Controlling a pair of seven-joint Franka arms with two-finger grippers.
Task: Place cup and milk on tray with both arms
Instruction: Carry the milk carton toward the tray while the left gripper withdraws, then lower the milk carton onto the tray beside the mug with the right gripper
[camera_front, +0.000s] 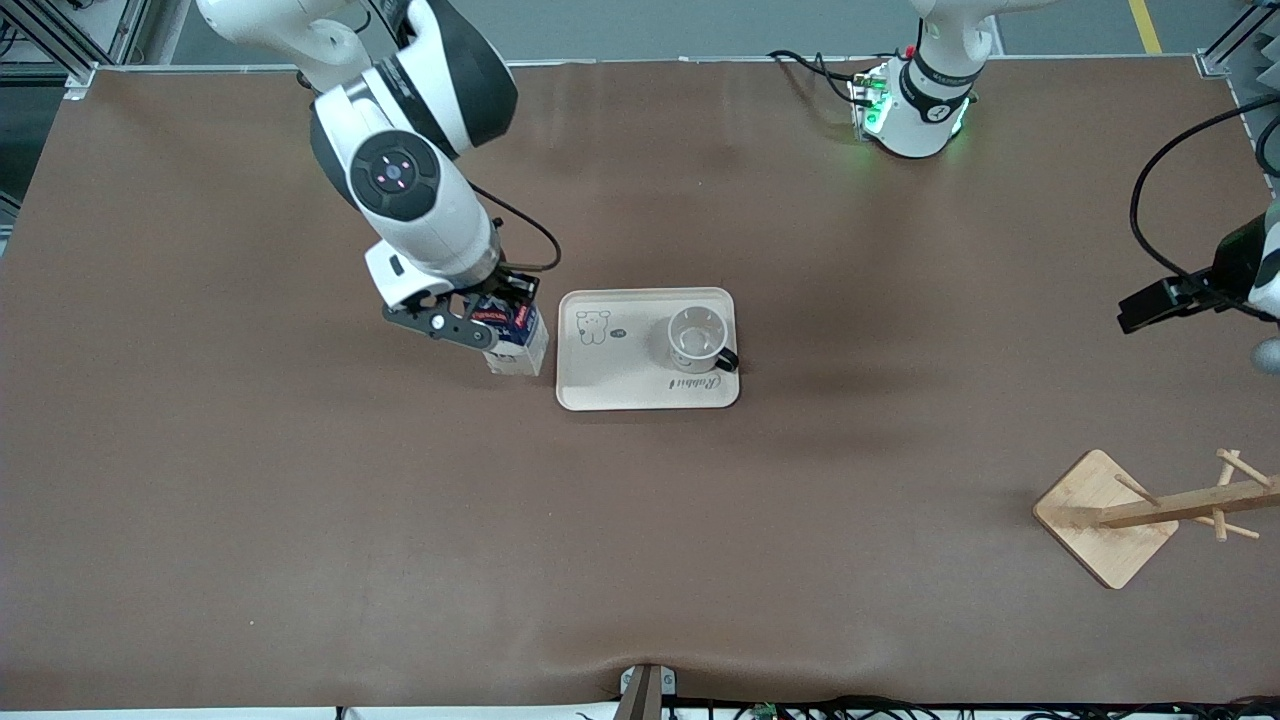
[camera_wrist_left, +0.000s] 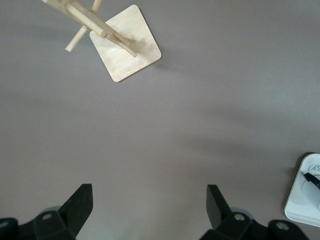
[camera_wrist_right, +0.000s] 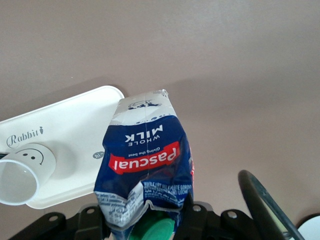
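Observation:
The cream tray (camera_front: 620, 385) lies mid-table. On it, at the end toward the left arm, the white cup (camera_front: 697, 338) stands upright with its black handle toward that same end. My right gripper (camera_front: 497, 318) is shut on the gable top of the dark blue milk (camera_front: 515, 340), just beside the tray's edge at the right arm's end. I cannot tell whether the carton's base touches the table. In the right wrist view the milk (camera_wrist_right: 145, 150) fills my right gripper (camera_wrist_right: 150, 212), with the tray (camera_wrist_right: 65, 120) and the smiley cup (camera_wrist_right: 22, 175) beside it. My left gripper (camera_front: 1140, 308) moves open (camera_wrist_left: 150, 200) over bare table.
A wooden rack (camera_front: 1110, 515) with pegs stands on its square base near the left arm's end, closer to the front camera, and shows in the left wrist view (camera_wrist_left: 127, 47). A corner of the tray (camera_wrist_left: 300, 200) shows there too. Brown mat covers the table.

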